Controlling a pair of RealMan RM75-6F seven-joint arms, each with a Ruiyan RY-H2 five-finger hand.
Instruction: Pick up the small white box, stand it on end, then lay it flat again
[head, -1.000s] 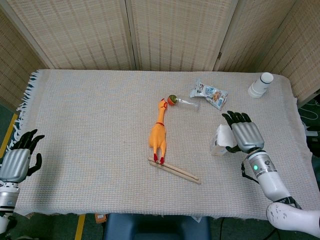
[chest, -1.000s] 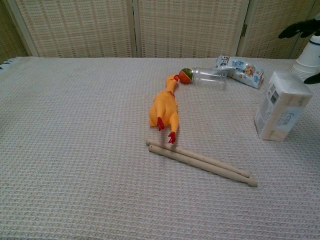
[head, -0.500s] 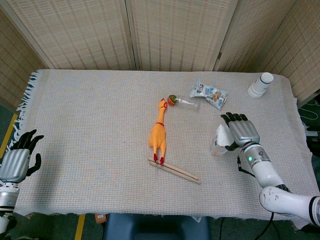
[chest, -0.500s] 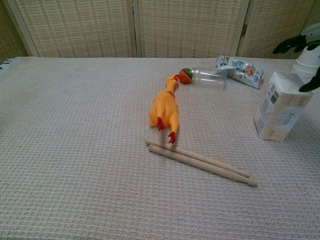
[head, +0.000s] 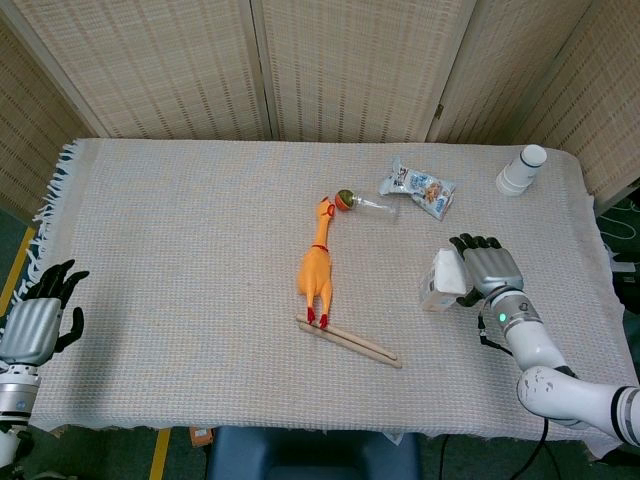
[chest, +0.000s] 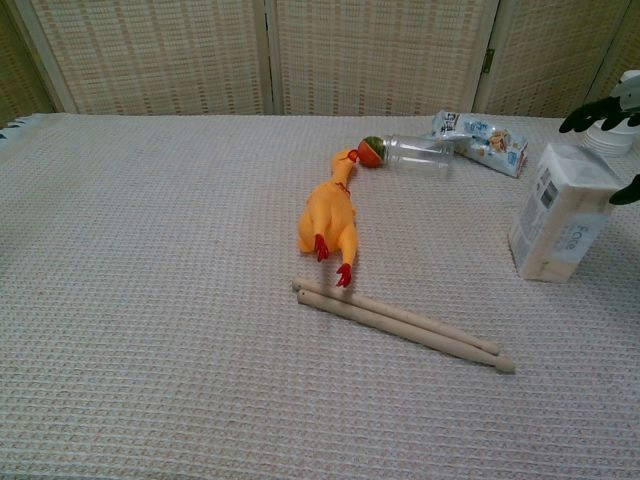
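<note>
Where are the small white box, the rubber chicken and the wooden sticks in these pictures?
small white box (chest: 561, 214): chest view, on its printed front face.
rubber chicken (chest: 329, 219): chest view, on the middle of its orange body.
wooden sticks (chest: 400, 324): chest view, on the pair's middle, on the cloth.

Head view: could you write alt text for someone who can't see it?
On a cloth-covered table, the robot's right hand is at a small white box standing on end. Mid-table lie a rubber chicken and two wooden sticks; the left hand hangs open over the table's left edge.
</note>
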